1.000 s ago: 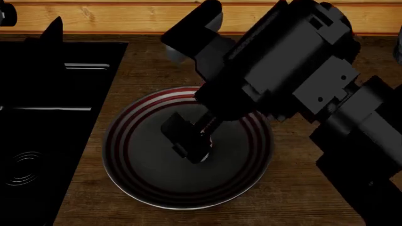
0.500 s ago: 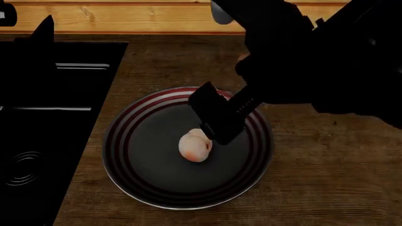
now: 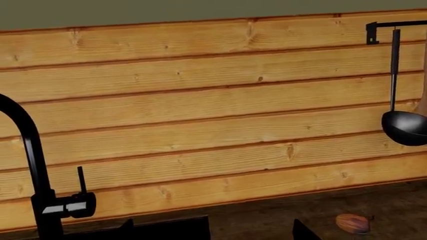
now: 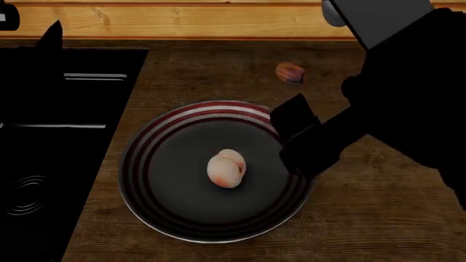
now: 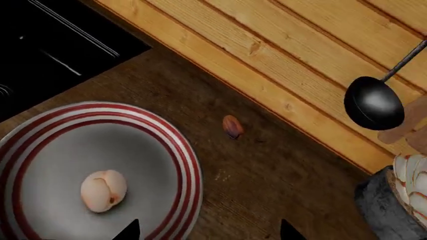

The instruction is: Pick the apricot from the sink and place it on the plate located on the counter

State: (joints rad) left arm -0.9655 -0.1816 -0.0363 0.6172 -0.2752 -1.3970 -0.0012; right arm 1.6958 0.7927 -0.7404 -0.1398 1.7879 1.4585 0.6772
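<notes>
While right jaws gape empty, apricot lies apart on plate.

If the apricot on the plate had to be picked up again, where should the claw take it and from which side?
Across the middle, from straight above. The apricot lies alone near the centre of the plate, egg-shaped, with open dish on every side. Closing across its narrower width would probably hold best; the raised rim makes a low sideways approach awkward.

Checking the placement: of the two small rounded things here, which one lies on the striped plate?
The pale peach-cream apricot lies on the maroon-striped plate; the smaller orange-brown lump sits on the wooden counter beyond it.
</notes>
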